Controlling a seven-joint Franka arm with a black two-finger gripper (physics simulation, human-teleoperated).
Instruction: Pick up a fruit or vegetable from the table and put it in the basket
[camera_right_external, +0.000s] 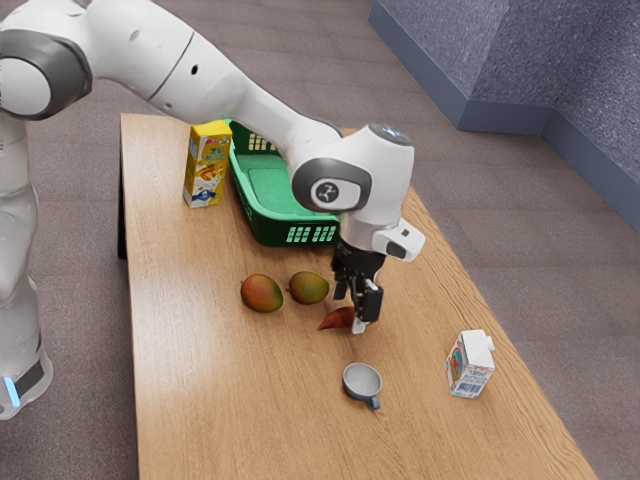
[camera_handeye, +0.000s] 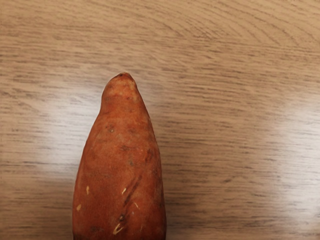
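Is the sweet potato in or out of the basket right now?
Out: the sweet potato is down at the gripper, apart from the green basket.

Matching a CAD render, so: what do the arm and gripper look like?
The arm has smooth, rounded white links with dark grey bands at the joints. A pale disc with a dark marking sits on the wrist joint, and a light-blue strip glows low on the arm. The gripper is black and angular. I make out no cables.
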